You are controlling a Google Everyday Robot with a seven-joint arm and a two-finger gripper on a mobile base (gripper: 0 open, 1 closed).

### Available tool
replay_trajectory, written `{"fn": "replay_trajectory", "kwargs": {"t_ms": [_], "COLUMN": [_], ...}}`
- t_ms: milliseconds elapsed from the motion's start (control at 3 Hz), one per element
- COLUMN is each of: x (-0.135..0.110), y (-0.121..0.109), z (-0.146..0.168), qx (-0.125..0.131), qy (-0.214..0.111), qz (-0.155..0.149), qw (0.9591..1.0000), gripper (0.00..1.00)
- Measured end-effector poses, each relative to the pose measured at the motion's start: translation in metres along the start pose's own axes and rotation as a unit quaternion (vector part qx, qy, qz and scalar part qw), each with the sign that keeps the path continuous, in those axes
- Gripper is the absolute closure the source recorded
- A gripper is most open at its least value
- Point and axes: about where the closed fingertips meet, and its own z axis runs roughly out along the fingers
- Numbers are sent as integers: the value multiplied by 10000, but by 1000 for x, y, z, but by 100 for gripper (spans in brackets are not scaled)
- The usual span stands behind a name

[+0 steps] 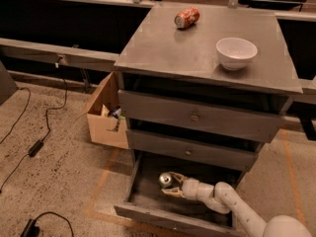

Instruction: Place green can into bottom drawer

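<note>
— Low in the centre of the frame, we see the gripper (169, 184) reaching in from the lower right, inside the pulled-out bottom drawer (144, 190).
— And its claw?
— We read its two fingers as closed around the green can (165, 179), one on each side. The can's silver top faces us.
— Does the can touch the drawer floor?
— We cannot tell.
— What else do we have?
— On the cabinet top (187, 51), a red can (186, 17) lies on its side at upper centre, with a white bowl (236, 52) well apart to its right. A cardboard box (105, 118) sits left of the cabinet.
</note>
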Motion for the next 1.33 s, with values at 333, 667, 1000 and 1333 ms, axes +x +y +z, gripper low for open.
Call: {"fn": "replay_trajectory", "kwargs": {"t_ms": [333, 667, 1000, 1333], "x": [13, 29, 47, 59], "y": [-4, -3, 6, 12], "z": [18, 32, 43, 48], "qx": [33, 11, -75, -173], "qy": [-52, -91, -60, 123], "qz": [-1, 54, 252, 371], "qw": [10000, 9999, 9996, 9991], "gripper": [100, 100, 100, 82]}}
